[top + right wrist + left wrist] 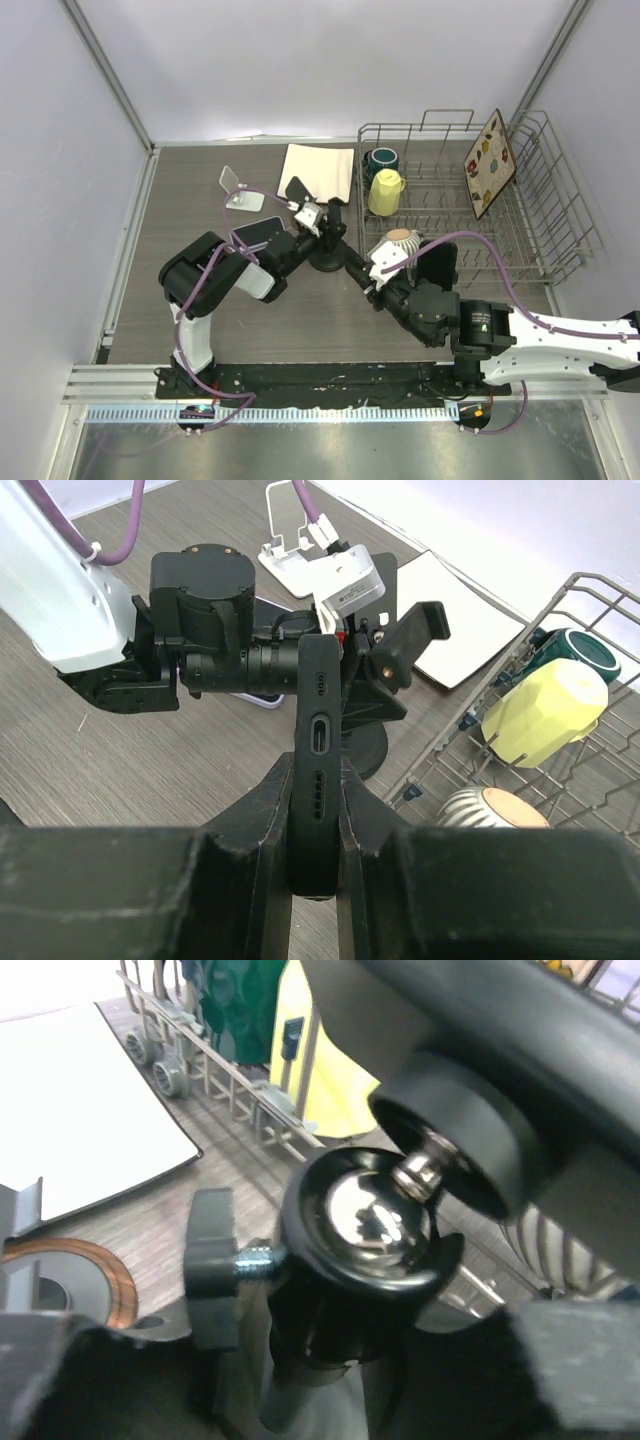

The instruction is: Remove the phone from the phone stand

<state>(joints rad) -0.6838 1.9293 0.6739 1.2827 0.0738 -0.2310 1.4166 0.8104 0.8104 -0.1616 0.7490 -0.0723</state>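
The black phone stand [328, 260] stands on its round base at the table's middle. In the left wrist view its ball joint [365, 1225] and side knob [212, 1265] fill the frame. My left gripper [316, 234] reaches in from the left and is opening around the stand's post [310, 1370]. The black phone [318, 740] shows edge-on in the right wrist view, port end toward the camera. My right gripper [318, 825] is shut on it, one finger on each face. Its far end lies by the stand's clamp [402, 645]; I cannot tell whether they touch.
A wire dish rack [545, 235] at the right holds a yellow mug [384, 190], a green mug [381, 160], a patterned plate [489, 163] and a bowl [400, 240]. A white mat [318, 170] and a small white stand [240, 190] lie behind.
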